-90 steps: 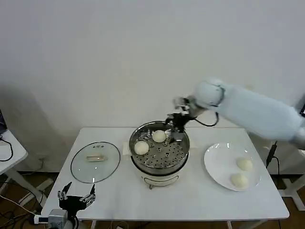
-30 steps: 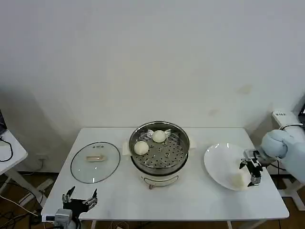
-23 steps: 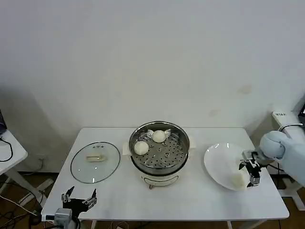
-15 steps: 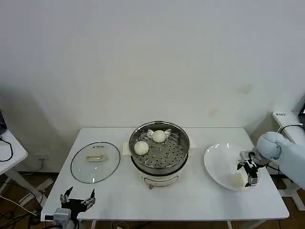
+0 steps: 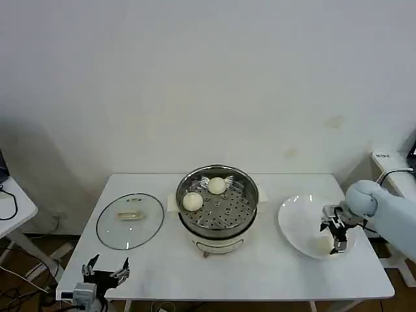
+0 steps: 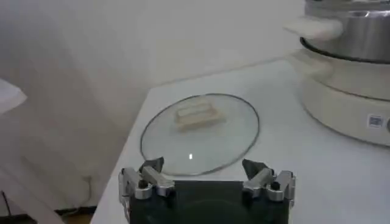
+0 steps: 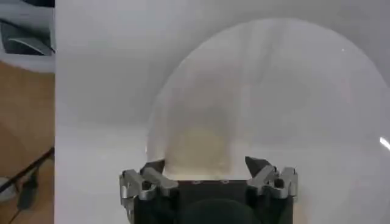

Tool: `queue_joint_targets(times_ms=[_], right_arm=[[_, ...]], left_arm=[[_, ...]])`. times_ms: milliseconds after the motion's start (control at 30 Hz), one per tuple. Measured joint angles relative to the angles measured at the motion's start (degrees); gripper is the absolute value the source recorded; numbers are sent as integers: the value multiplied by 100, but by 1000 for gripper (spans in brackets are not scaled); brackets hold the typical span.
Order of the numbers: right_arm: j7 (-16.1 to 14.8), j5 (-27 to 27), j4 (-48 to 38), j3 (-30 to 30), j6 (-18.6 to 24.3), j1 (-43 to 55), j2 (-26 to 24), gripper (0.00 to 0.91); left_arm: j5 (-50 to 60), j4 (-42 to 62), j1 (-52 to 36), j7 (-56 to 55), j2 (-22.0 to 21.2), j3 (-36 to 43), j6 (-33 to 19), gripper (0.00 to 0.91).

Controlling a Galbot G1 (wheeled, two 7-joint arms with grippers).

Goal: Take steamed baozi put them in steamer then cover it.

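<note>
Two steamed baozi (image 5: 192, 201) (image 5: 216, 185) lie in the perforated basket of the uncovered steel steamer (image 5: 218, 224) at the table's middle. On the white plate (image 5: 298, 220) at the right, a third baozi (image 5: 322, 244) shows just beside my right gripper (image 5: 335, 235). The right gripper (image 7: 204, 165) is open, low over the plate (image 7: 304, 91), with a baozi (image 7: 200, 146) between its spread fingers. The glass cover (image 5: 130, 220) lies flat on the table to the left. My left gripper (image 5: 104, 272) hangs open above the front left corner, facing the cover (image 6: 200, 131).
The steamer's cream base and side handle (image 6: 341, 79) stand near the cover in the left wrist view. Bare tabletop runs along the front edge (image 5: 227, 273). A small side table (image 5: 13, 208) and cables lie off to the left.
My right gripper has left the steamer, swung over to the plate and crept slightly left over the baozi there. The left gripper has sunk a little.
</note>
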Motion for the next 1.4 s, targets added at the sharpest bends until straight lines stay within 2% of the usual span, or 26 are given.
queue_joint_targets(times_ms=[233, 367, 500, 633, 700, 1133, 1400], right_arm=[[-14, 17, -18, 0, -1, -2, 1, 816], [-18, 17, -20, 1, -2, -16, -3, 715], [-22, 15, -25, 18, -9, -39, -9, 574], [-21, 13, -18, 30, -20, -43, -15, 534], [-21, 17, -13, 35, -22, -43, -18, 453], [-42, 229, 220, 97, -68, 135, -213, 443], [-174, 642, 489, -65, 47, 862, -204, 443]], left_arm=[[0, 30, -7, 1, 12, -4, 0, 907], [0, 39, -6, -1, 4, 0, 0, 907], [0, 39, -9, -1, 3, 5, 0, 907], [0, 39, -7, -1, 5, 2, 0, 907], [2, 39, -3, -2, 0, 5, 0, 907], [0, -35, -26, 7, -25, 20, 2, 907], [1, -137, -33, 6, -79, 38, 13, 907]])
